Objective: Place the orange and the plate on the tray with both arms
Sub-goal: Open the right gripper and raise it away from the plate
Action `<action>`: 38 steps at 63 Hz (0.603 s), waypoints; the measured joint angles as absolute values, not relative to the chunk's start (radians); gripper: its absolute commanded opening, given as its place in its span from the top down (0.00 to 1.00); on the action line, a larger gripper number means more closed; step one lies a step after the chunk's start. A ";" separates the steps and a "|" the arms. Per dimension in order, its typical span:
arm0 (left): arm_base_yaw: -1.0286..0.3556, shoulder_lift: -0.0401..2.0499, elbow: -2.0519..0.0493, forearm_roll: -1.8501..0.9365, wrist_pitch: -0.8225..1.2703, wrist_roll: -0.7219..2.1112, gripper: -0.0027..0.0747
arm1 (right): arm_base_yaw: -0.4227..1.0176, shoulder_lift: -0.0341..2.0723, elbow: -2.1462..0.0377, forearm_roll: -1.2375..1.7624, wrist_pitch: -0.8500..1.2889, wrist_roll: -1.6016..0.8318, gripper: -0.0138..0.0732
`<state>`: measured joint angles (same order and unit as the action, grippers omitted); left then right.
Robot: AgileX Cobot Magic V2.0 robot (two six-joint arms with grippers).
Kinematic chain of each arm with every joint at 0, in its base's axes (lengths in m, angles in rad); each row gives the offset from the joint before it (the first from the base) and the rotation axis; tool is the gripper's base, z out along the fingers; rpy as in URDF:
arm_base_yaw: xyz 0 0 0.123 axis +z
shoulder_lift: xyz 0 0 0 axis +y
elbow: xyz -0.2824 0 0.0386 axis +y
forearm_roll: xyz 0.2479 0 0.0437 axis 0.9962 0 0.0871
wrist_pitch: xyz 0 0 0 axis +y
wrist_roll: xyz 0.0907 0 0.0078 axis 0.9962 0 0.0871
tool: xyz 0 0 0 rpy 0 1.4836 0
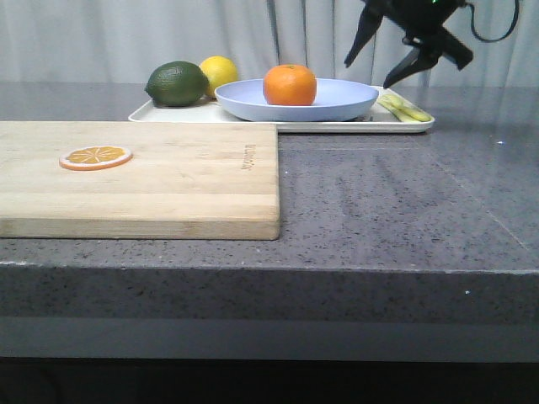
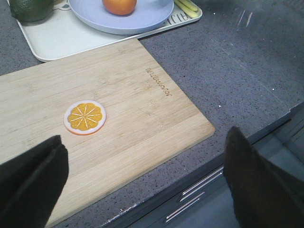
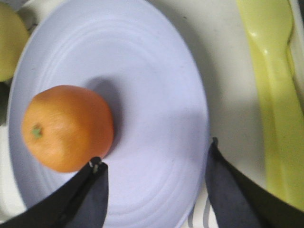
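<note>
Nearest to us, the wooden cutting board (image 1: 139, 178) lies on the grey countertop (image 1: 404, 202), filling the 9 o'clock side of the front view. An orange slice (image 1: 95, 157) lies flat on it, toward its left end. The left gripper (image 2: 142, 183) shows only in its own wrist view, poised above the board's near edge, fingers spread wide, nothing between them.

Beyond the board, touching or just behind its far edge, we note the tray (image 1: 337, 126), at about 12 o'clock. The plate (image 1: 337, 103) rests on the tray, and the orange (image 1: 290, 85) sits in the plate, left of its centre, stem dimple visible from the right wrist camera. At 9 o'clock from the plate, on the tray, a dark green avocado (image 1: 177, 83) and behind it a lemon (image 1: 219, 73). At 3 o'clock from the plate, pale yellow-green cutlery (image 1: 404, 108) lies on the tray.

Right gripper (image 1: 389, 67) hangs above the plate's right rim, fingers wide apart, empty.
</note>
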<state>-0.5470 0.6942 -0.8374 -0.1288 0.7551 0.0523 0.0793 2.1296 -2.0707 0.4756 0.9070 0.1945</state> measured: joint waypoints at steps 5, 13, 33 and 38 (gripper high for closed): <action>-0.547 0.694 -0.837 -0.129 0.755 0.052 0.14 | 0.079 2.068 -2.071 0.459 0.938 0.097 0.30; -0.547 0.694 -0.837 -0.129 0.755 0.052 0.14 | 0.083 1.961 -2.069 0.382 1.015 -0.014 0.30; -0.547 0.694 -0.837 -0.129 0.755 0.052 0.14 | 0.156 1.595 -1.778 0.070 1.100 -0.076 0.30; -0.547 0.694 -0.837 -0.129 0.755 0.052 0.14 | 0.160 1.488 -1.654 0.064 1.034 -0.076 0.30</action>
